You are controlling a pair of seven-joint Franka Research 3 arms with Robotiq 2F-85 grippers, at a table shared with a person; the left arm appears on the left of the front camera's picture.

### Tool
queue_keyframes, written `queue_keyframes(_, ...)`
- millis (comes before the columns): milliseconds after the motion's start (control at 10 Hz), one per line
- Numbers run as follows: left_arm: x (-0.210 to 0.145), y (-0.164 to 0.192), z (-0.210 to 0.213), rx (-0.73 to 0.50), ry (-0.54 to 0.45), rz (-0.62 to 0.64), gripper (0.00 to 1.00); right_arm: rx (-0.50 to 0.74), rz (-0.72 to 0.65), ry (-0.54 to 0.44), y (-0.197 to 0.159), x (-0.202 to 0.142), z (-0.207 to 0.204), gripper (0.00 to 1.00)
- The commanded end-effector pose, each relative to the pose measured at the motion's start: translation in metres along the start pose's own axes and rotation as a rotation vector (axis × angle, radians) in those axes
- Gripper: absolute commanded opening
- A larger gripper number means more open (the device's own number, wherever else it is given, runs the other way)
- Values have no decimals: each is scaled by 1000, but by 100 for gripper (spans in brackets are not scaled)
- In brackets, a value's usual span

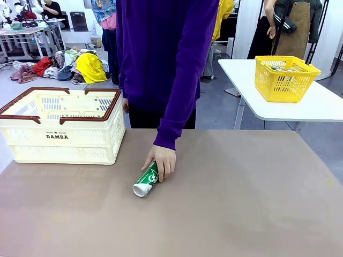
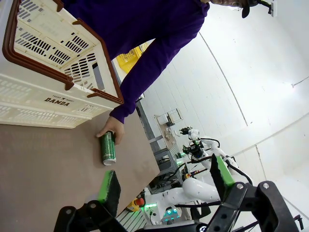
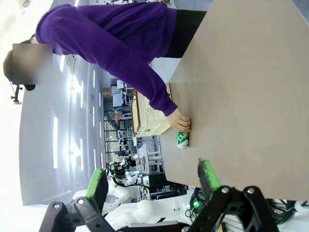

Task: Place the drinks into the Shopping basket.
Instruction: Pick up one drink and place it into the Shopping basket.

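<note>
A glossy green metal drink can (image 1: pixel 146 181) with a bare silver end, on a smooth, matt brown table (image 1: pixel 241 214). The Shopping basket (image 1: pixel 64 140) is cream slotted plastic with a brown rim, the sleeve (image 1: pixel 179 101) soft purple cloth, and the mesh basket (image 1: pixel 285 80) yellow plastic.

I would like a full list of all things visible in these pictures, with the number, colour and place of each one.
drink can: one, green with white marks, lying on its side on the table
Shopping basket: one, cream-white with brown rim, table's far left
table: one, brown, foreground
yellow basket: one, yellow mesh, on the side table
side table: one, white, far right
clothes pile: one, mixed colours, floor at far left
person: one, purple sweater, far side
hand: one, resting on the can
left claw: one, black with green pads, open, empty
right claw: one, same colours, open, empty
</note>
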State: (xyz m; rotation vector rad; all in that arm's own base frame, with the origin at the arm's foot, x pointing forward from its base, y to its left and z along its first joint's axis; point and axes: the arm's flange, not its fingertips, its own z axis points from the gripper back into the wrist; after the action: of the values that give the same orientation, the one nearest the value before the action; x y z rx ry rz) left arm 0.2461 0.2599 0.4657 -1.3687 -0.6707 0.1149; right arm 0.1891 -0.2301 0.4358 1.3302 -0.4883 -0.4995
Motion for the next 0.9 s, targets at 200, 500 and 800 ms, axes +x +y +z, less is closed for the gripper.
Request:
queue_keyframes(200, 1, -2, 1, -20, -10, -10, 100, 21, 3, -8, 2, 2, 0, 100)
queue_keyframes(500, 1, -2, 1, -20, -10, -10, 100, 21, 3, -8, 2, 2, 0, 100)
queue_keyframes(800, 1, -2, 1, -20, -10, -10, 100, 21, 3, -8, 2, 2, 0, 100)
